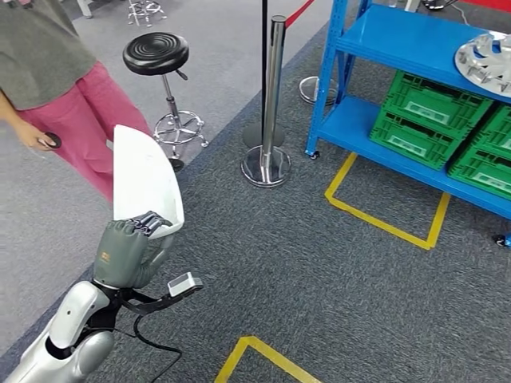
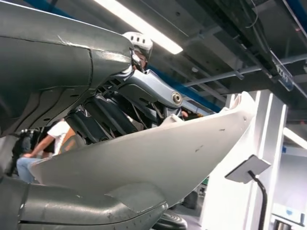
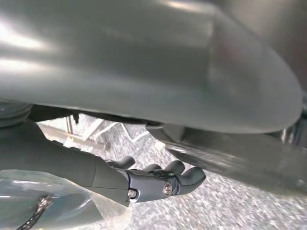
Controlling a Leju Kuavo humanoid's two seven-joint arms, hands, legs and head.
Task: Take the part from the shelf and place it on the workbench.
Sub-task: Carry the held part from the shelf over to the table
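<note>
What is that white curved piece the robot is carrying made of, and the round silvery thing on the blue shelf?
The white part looks like moulded plastic: thin, smooth, matt, slightly scuffed. The round piece looks like cast metal, perhaps aluminium, judging by its bright, shiny ribs. Neither is certain.

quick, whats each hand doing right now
Left hand: holding the white part.
Right hand: fingers curled in, nothing seen in them.

no text, label or number is clear enough to read.
</note>
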